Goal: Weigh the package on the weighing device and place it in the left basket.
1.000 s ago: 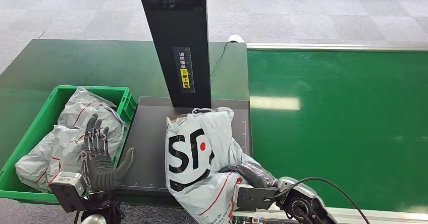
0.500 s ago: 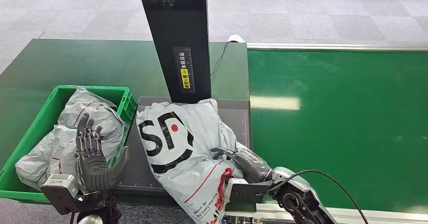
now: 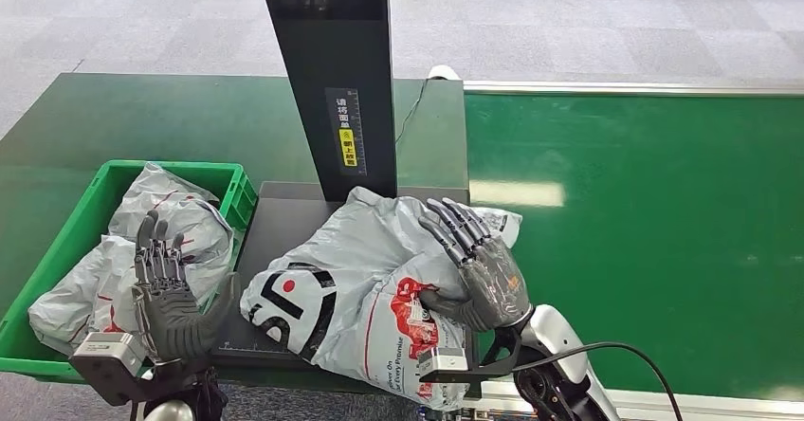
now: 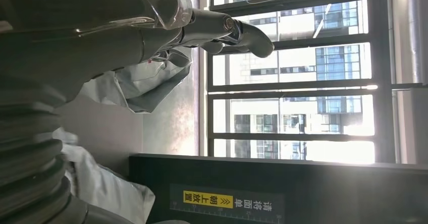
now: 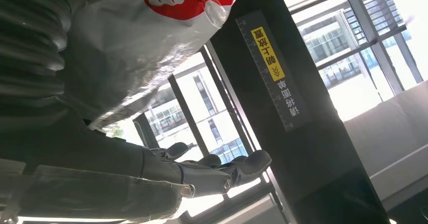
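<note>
A grey package (image 3: 341, 279) with a black logo and red print lies flat on the dark weighing plate (image 3: 284, 214), in front of the black column (image 3: 332, 70). My right hand (image 3: 474, 269) stands upright at the package's right edge with its fingers spread apart. Its thumb touches the bag and grips nothing. My left hand (image 3: 166, 293) is open and upright, fingers apart, between the plate's left edge and the green basket (image 3: 66, 241). The right wrist view has the package (image 5: 151, 32) close above my hand. In the left wrist view the package (image 4: 146, 85) lies past my thumb.
The basket on the left holds several grey packages (image 3: 161, 222). A wide green conveyor belt (image 3: 645, 231) runs along the right. The column carries a yellow label (image 3: 348, 146). A cable (image 3: 412, 108) trails over the dark green table behind.
The package tipped over to the left and now lies flat on the plate. My right hand came up at its right side and spread its fingers. My left hand shifted slightly left.
</note>
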`<control>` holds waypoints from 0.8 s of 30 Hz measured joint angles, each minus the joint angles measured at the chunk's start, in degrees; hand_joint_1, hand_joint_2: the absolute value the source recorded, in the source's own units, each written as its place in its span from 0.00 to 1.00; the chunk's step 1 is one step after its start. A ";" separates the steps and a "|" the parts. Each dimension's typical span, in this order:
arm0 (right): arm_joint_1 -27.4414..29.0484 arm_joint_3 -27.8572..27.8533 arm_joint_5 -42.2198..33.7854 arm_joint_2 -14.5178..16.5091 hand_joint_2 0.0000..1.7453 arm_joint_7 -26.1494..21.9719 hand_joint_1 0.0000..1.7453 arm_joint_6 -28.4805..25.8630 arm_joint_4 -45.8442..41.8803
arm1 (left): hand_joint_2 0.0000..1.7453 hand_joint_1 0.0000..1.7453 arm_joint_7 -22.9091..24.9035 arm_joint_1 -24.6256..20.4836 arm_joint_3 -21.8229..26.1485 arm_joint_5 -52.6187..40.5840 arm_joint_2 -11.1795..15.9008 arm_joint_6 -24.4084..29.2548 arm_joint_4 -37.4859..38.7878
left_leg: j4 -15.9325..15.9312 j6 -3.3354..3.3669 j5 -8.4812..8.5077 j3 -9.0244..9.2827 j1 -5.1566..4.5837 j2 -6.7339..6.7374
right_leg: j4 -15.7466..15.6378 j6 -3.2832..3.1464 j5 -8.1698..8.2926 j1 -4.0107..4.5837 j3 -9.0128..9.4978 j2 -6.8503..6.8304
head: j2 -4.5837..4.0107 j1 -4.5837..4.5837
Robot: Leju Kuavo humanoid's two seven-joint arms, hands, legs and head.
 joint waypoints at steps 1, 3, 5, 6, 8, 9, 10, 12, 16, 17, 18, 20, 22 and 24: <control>0.05 -0.03 0.03 0.04 1.00 -0.03 0.00 -0.04 -0.12 | 1.00 0.00 0.00 -0.08 0.00 0.01 0.00 0.00 0.01 | 0.00 0.00 0.00 0.00 0.00 0.00 | 0.00 0.00 0.00 0.00 0.00 0.00 | 0.00 0.00; 0.14 -0.05 0.04 0.08 1.00 -0.05 0.00 -0.08 -0.28 | 1.00 0.00 0.00 -0.20 0.00 0.03 0.00 0.00 0.01 | 0.00 0.00 0.00 0.00 0.00 0.00 | 0.00 0.00 0.00 0.00 0.00 0.00 | 0.00 0.00; 0.17 -0.05 0.04 0.09 1.00 -0.06 0.00 -0.11 -0.39 | 1.00 0.00 0.00 -0.27 0.00 0.04 0.00 0.00 0.02 | 0.00 0.00 0.00 -0.01 0.00 0.00 | 0.00 0.00 0.00 0.00 -0.01 0.00 | 0.00 0.01; 0.17 -0.06 0.04 0.09 1.00 -0.06 0.00 -0.13 -0.43 | 1.00 0.00 0.00 -0.29 0.00 0.04 0.00 0.00 0.03 | 0.00 0.00 0.00 -0.01 0.00 0.00 | 0.00 0.00 0.00 0.00 -0.01 0.00 | 0.00 0.00; 0.18 -0.07 0.04 0.09 1.00 -0.06 0.00 -0.14 -0.48 | 1.00 0.00 0.00 -0.30 0.00 0.05 0.00 0.00 0.03 | 0.00 0.00 0.00 -0.01 0.00 0.00 | 0.00 0.00 0.00 0.00 -0.02 0.00 | 0.00 0.00; 0.18 -0.08 0.04 0.09 1.00 -0.06 0.00 -0.15 -0.49 | 1.00 0.00 0.00 -0.31 0.00 0.05 0.00 0.00 0.03 | 0.00 0.00 0.00 -0.01 0.00 0.00 | 0.00 0.00 0.00 0.00 -0.02 0.00 | 0.00 0.00; 0.18 -0.08 0.04 0.09 1.00 -0.06 0.00 -0.15 -0.49 | 1.00 0.00 0.00 -0.31 0.00 0.05 0.00 0.00 0.03 | 0.00 0.00 0.00 -0.01 0.00 0.00 | 0.00 0.00 0.00 0.00 -0.02 0.00 | 0.00 0.00; 0.18 -0.08 0.04 0.09 1.00 -0.06 0.00 -0.15 -0.49 | 1.00 0.00 0.00 -0.31 0.00 0.05 0.00 0.00 0.03 | 0.00 0.00 0.00 -0.01 0.00 0.00 | 0.00 0.00 0.00 0.00 -0.02 0.00 | 0.00 0.00; 0.24 -0.16 0.16 0.13 1.00 -0.51 0.00 -1.13 -0.53 | 1.00 0.00 -0.09 -0.41 -0.02 0.07 0.00 0.10 0.05 | 0.01 0.00 0.00 -0.01 0.00 0.00 | 0.00 0.00 0.00 0.00 -0.03 0.00 | 0.00 0.00; 0.39 -0.37 0.44 0.22 1.00 -1.08 0.00 -2.73 -0.70 | 1.00 0.00 -0.23 -0.65 -0.08 0.10 0.01 0.35 0.17 | 0.01 0.00 0.00 -0.01 0.00 -0.01 | 0.00 0.00 0.00 0.00 -0.04 -0.01 | 0.00 0.01; 0.55 -0.75 0.86 0.43 1.00 -1.80 0.00 -5.64 -1.06 | 1.00 0.00 -0.46 -1.07 -0.23 0.13 0.03 0.92 0.36 | 0.02 0.00 0.01 -0.03 0.00 -0.04 | 0.00 0.00 0.00 0.00 -0.04 -0.01 | 0.00 0.01; 0.76 -1.44 1.28 0.81 1.00 -2.86 0.00 -11.83 -1.86 | 1.00 0.00 -1.12 -2.22 -0.76 -0.55 0.16 2.80 0.87 | 0.02 -0.01 0.01 -0.04 0.00 -0.02 | 0.00 0.00 0.00 0.00 -0.04 -0.01 | 0.00 0.01; 0.76 -1.62 0.02 0.93 1.00 -3.20 0.00 -14.56 -2.21 | 1.00 0.00 -1.42 -3.18 -1.62 -3.59 0.51 4.90 1.32 | 0.01 -0.01 0.01 -0.03 0.00 0.02 | 0.00 0.00 0.00 0.00 -0.03 0.01 | 0.00 0.01; 0.76 -1.55 -2.89 0.91 1.00 -3.12 0.00 -13.89 -2.23 | 1.00 0.00 0.57 -3.93 -3.06 -10.59 1.23 5.69 2.02 | 0.01 -0.01 0.01 -0.04 0.00 0.01 | 0.00 0.00 0.00 0.00 -0.04 0.00 | 0.00 0.00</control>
